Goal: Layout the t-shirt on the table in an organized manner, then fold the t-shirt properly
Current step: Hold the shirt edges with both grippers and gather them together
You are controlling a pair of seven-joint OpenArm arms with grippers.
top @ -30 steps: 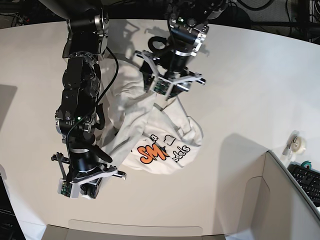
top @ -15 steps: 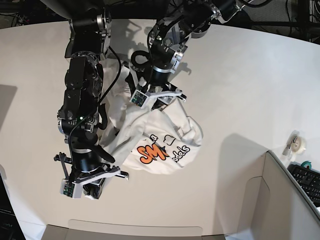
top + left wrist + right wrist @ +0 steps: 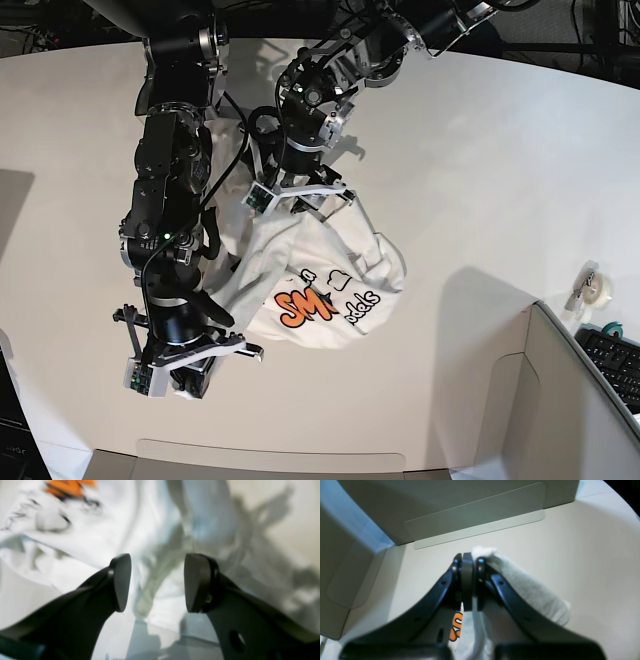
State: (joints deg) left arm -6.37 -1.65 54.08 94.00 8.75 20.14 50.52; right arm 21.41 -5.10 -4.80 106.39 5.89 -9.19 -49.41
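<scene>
Fabric of the t-shirt [image 3: 320, 290] is clamped by the right pincer [image 3: 468, 580], while the left pincer [image 3: 155, 582] is held spread above the crumpled cloth on the table [image 3: 500, 150].

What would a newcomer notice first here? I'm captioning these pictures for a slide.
The crumpled t-shirt in mid-table, its orange print facing up, draws the eye. The right end effector near the table's front edge is shut on a bunched white end of it. The left end effector hangs open just above the cloth's far folds.
</scene>
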